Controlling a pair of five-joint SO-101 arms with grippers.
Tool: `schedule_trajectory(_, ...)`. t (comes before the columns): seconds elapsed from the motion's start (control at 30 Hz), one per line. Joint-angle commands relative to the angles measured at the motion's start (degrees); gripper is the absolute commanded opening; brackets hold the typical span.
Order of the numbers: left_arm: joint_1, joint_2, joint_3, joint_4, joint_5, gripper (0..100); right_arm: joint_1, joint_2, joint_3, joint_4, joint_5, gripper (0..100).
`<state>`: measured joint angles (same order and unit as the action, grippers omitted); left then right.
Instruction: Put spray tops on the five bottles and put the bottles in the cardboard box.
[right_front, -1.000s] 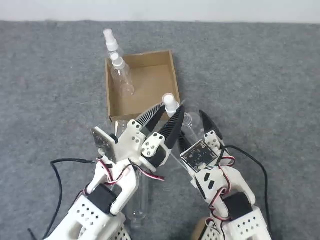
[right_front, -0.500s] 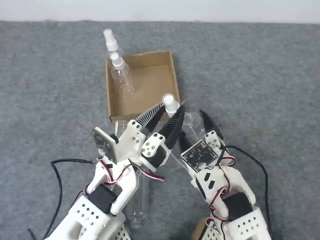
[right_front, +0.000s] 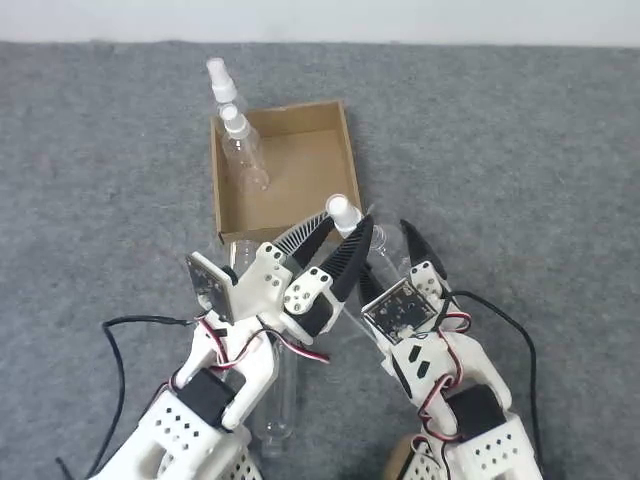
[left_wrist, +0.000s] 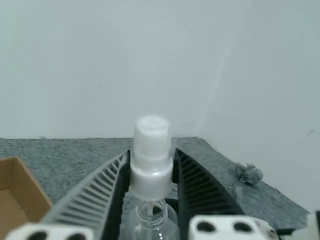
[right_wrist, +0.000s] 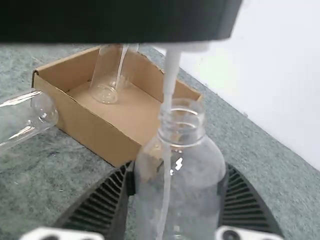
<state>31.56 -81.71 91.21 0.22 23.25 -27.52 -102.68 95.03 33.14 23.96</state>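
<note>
The left gripper (left_wrist: 151, 161) is clamped on the collar of a white spray top (left_wrist: 151, 145), one finger on each side and the nozzle head pointing up. Straight below this gripper the top's thin dip tube (right_wrist: 169, 95) hangs down and passes into the open neck of a clear bottle (right_wrist: 176, 160). As far as I can judge, the collar sits just above the threaded mouth and is not yet seated on it.

The right gripper (right_wrist: 176, 182) is closed around the bottle's shoulder and holds it roughly upright, with the neck toward the left gripper above. The relation that matters is that tube and bottle share nearly one upright axis, with the mouth directly under the left gripper. The next move probably calls for the left arm to press straight down and fasten the top while the right arm steadies the bottle. If the two axes drift apart, the collar could catch on the rim.

Beyond both grippers stands the cardboard box (right_front: 348, 150), with a capped bottle (right_front: 243, 150) inside. A second capped bottle (right_front: 222, 88) is at the box's far corner, and I cannot tell whether it is inside or behind. Back under the left arm, an uncapped bottle (right_front: 283, 400) lies on the grey desk (right_front: 520, 150).
</note>
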Motion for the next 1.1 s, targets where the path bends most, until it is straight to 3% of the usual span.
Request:
schedule_trajectory(0.0, 0.53, -0.35, -0.66, 0.18, 1.05, 12, 1.19, -1.27, 1.41, -0.4, 0.0, 18.0)
schedule_trajectory(1.07, 3.25, -0.26, 2.15, 0.09, 0.62, 12, -1.98, -1.27, 0.09, -1.63, 0.0, 18.0)
